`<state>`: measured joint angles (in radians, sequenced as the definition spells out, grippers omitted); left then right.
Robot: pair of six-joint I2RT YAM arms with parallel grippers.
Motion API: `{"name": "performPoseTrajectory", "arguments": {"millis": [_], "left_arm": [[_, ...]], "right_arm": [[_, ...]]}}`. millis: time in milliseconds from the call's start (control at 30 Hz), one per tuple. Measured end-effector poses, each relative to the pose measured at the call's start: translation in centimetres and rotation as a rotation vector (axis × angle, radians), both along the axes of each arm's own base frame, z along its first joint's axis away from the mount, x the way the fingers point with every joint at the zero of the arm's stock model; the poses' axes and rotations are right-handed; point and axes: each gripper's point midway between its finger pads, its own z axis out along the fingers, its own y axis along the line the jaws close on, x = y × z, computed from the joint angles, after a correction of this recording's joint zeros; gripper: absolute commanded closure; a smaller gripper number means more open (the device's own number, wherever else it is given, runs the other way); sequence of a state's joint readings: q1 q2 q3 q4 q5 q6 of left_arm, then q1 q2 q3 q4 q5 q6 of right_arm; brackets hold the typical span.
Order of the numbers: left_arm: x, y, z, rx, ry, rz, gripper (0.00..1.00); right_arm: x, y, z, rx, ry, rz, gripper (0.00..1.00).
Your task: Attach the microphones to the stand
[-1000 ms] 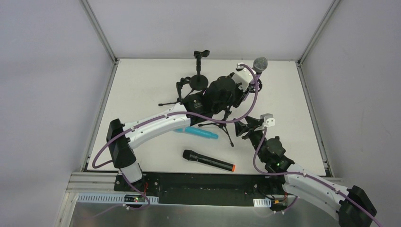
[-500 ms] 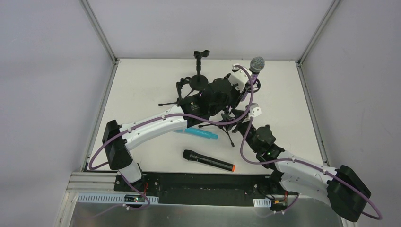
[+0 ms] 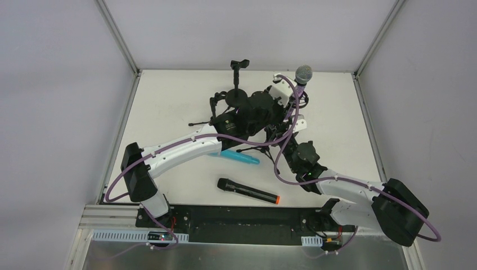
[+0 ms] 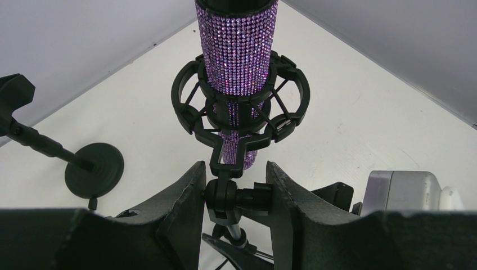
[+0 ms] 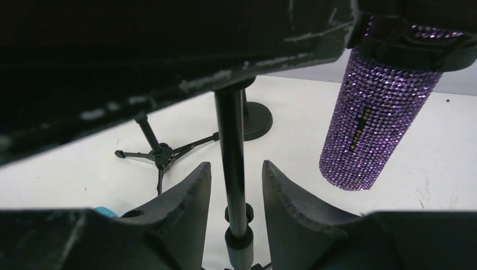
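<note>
Looking down from above, a white desk (image 3: pixel 163 101) sits between pale walls, with two white-and-black robot arms reaching over it from the near edge. The left arm (image 3: pixel 180 149) stretches diagonally toward the far middle of the desk. The right arm (image 3: pixel 349 188) bends in from the right to meet it at the same spot.

Where they meet stands a black tripod stand (image 5: pixel 230 129) topped by a ring-shaped shock mount (image 4: pixel 191 95). The glittery purple microphone (image 4: pixel 236 45) stands upright through that ring, its silver mesh head on top. Behind it is a round-base stand (image 3: pixel 236 97) with an empty clip. A smaller tripod (image 5: pixel 160 152) stands near that one.

The turquoise microphone (image 3: pixel 242 158) lies flat on the desk, one end hidden under the left arm. The black microphone (image 3: pixel 247 191) lies nearer the front edge, well apart from the stands, its orange ring (image 3: pixel 277 199) pointing right.

The left pincer (image 4: pixel 235 169) is narrow, closed on the tripod stand's swivel joint just below the shock mount. The right pincer (image 5: pixel 236 166) sits lower, its fingers on either side of the stand's pole, with a slim gap showing on each side and no grip.
</note>
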<state>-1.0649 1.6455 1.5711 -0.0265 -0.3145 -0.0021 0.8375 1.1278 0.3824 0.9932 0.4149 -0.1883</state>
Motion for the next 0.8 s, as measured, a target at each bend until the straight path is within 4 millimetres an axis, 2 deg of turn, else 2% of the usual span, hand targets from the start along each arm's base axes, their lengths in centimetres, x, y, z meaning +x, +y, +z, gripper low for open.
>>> {"name": "performPoseTrajectory", "arguments": {"millis": [67,167,300,333,467,600,800], "left_arm": [[0.0,0.0,0.0,-0.003,0.003,0.001,1.0],[-0.1,0.0,0.0,-0.007,0.003,0.001,1.0],[0.2,0.0,0.0,-0.016,0.002,-0.001,1.0],[0.2,0.0,0.0,-0.019,0.001,-0.001,0.97],[0.3,0.3,0.0,-0.025,0.002,0.0,0.73],[0.4,0.5,-0.1,-0.029,0.007,0.005,0.61],[0.5,0.9,0.2,-0.044,0.004,0.012,0.36]], "right_arm": [[0.3,-0.1,0.1,-0.001,-0.008,-0.02,0.74],[0.6,-0.1,0.3,0.003,-0.024,-0.033,1.0],[0.9,-0.2,0.3,-0.026,-0.041,-0.046,1.0],[0.9,-0.1,0.3,-0.027,-0.044,-0.047,1.0],[1.1,0.0,0.3,-0.039,-0.052,-0.048,1.0],[1.2,-0.1,0.1,-0.07,-0.063,-0.056,1.0],[1.6,-0.3,-0.1,-0.106,-0.08,-0.079,1.0]]}}
